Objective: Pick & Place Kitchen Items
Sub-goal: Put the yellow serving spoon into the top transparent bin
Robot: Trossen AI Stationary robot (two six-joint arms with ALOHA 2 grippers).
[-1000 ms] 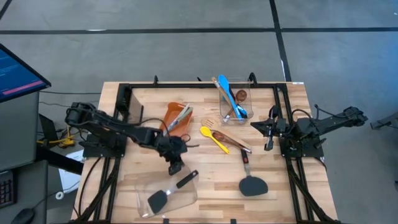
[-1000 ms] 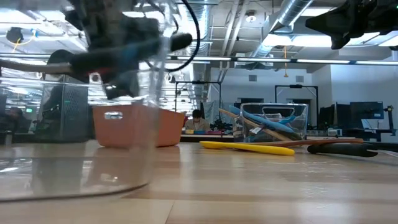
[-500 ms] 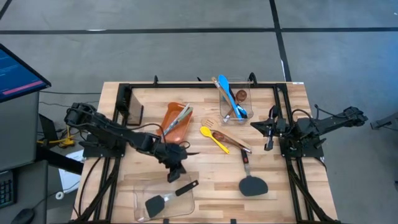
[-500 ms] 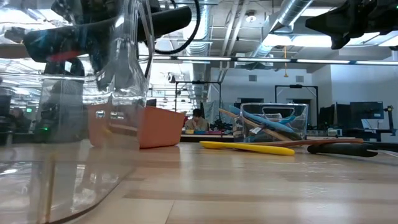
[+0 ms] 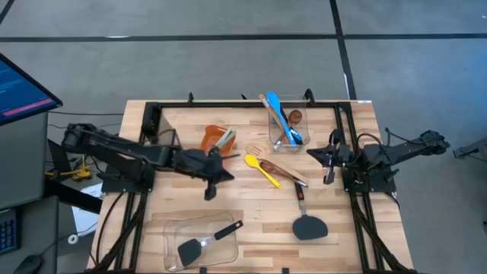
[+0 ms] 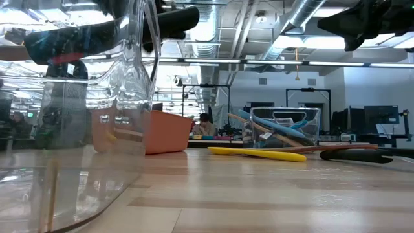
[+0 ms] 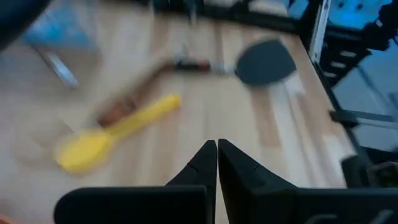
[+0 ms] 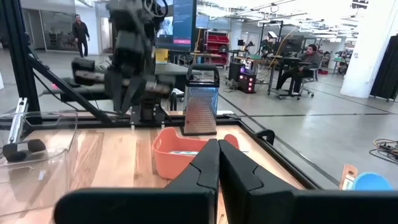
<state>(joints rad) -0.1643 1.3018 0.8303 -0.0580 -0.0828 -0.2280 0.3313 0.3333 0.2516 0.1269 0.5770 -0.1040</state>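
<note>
Wooden boards make up the surface (image 5: 251,209), and loose kitchen items lie near its middle: a yellow spoon (image 5: 260,169) beside a wooden spoon (image 5: 283,171), with a black spatula (image 5: 306,221) toward 5 o'clock and another black spatula (image 5: 199,242) in the clear tray (image 5: 173,230) at 7 o'clock. The left end effector (image 5: 211,192) hangs just left of center, clenched and empty, while the right end effector (image 5: 329,177) waits clenched at 3 o'clock. If the left one goes down still pinched tight, it could shove the yellow spoon into the wooden spoon instead of picking it up.

Motion blur smears the yellow spoon (image 7: 115,132) and black spatula (image 7: 261,62) in the left wrist view. In the low view, the clear container (image 6: 71,129) is cut off at the left edge, distorting the orange bin (image 6: 162,131) behind it.
</note>
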